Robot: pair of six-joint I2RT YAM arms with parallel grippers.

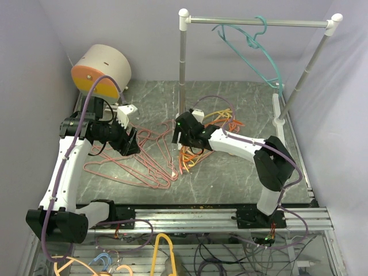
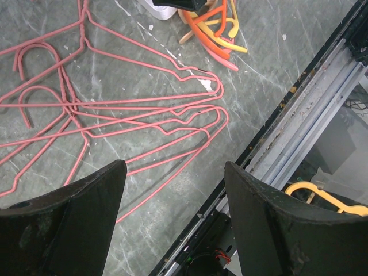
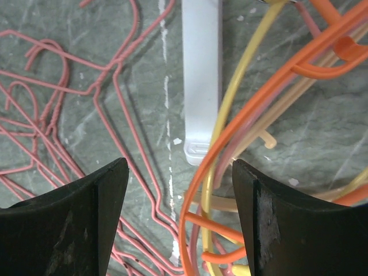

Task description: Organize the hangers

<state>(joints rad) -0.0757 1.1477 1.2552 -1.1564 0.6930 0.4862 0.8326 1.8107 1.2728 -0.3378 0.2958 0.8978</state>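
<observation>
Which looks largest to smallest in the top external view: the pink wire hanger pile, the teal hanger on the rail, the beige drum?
1. Pink wire hanger pile, the widest spread.
2-3. Teal hanger and beige drum span about alike. The hanger hangs raised, likely nearer the camera, so I leave them unranked.

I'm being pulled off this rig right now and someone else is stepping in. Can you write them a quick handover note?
Left gripper: open, empty, above the pink wire hangers, which lie tangled flat on the table.
Right gripper: open, empty, low over the orange and yellow plastic hangers piled beside the pink ones.
Done: a teal hanger is hooked on the rail.
Left: all the pink and plastic hangers on the table are not yet hung, and neither gripper holds one.
</observation>
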